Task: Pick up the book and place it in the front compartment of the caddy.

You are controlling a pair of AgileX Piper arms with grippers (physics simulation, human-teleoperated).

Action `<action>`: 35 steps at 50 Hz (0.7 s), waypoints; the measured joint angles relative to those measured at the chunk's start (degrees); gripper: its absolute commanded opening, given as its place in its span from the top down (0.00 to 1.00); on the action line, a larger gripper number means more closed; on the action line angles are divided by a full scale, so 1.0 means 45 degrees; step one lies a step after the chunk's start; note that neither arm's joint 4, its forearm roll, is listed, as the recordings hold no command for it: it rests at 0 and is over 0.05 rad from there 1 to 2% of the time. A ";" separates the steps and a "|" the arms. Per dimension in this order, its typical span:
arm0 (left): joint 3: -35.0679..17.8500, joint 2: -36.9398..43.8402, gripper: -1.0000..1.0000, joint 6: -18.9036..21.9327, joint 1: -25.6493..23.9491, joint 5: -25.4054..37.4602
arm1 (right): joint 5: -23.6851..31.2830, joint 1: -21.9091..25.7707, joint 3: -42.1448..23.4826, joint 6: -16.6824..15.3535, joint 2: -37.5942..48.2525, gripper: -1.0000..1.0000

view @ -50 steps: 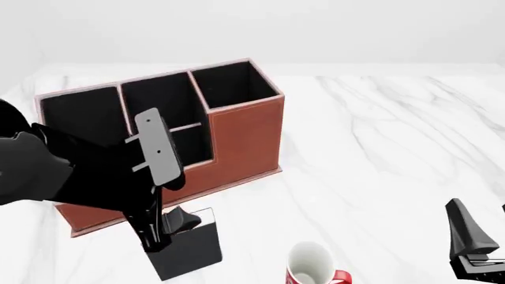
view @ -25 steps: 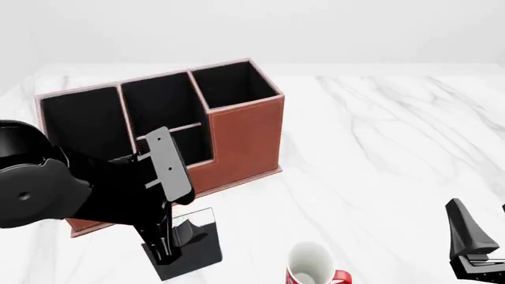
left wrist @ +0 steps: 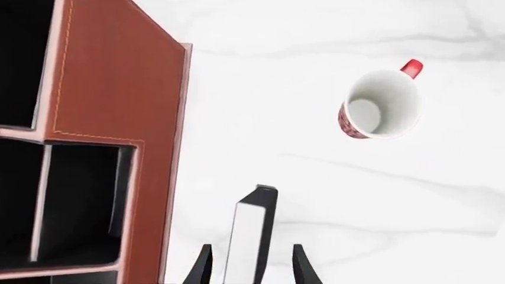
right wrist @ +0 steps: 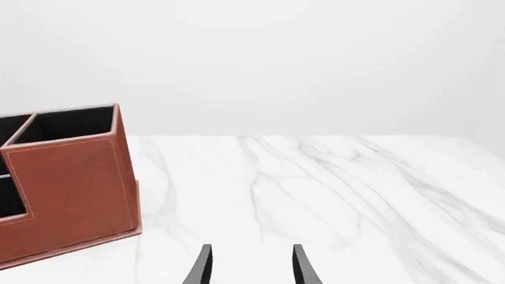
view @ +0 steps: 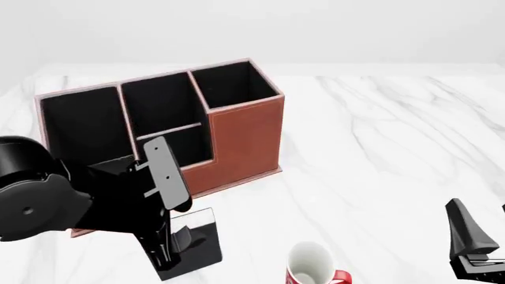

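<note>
The black book stands on edge on the table in front of the caddy, its white page strip facing up. In the left wrist view the book is seen edge-on between the fingers. My left gripper is open and straddles the book, with small gaps on both sides. The front compartment is the shallow cell behind the low brown wall, just beyond my left arm. My right gripper is open and empty at the near right, as the right wrist view shows.
A red-and-white mug stands upright to the right of the book, near the table's front edge; it also shows in the left wrist view. The caddy lies close beside the book. White marble table stretches right.
My left arm has come down and toward the near edge, lowering the open fingers around the book. The book, the caddy, the mug and the right arm have not moved.
</note>
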 measured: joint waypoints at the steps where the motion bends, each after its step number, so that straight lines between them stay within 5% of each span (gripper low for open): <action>1: 0.0021 -0.0004 0.00 0.0011 0.0024 -0.0021 | 0.0000 0.0000 0.0000 0.0000 0.0000 0.00; 35: 0.0880 0.0554 0.00 -0.0244 0.0187 -0.1344 | 0.0000 -0.0001 0.0000 0.0000 -0.0001 0.00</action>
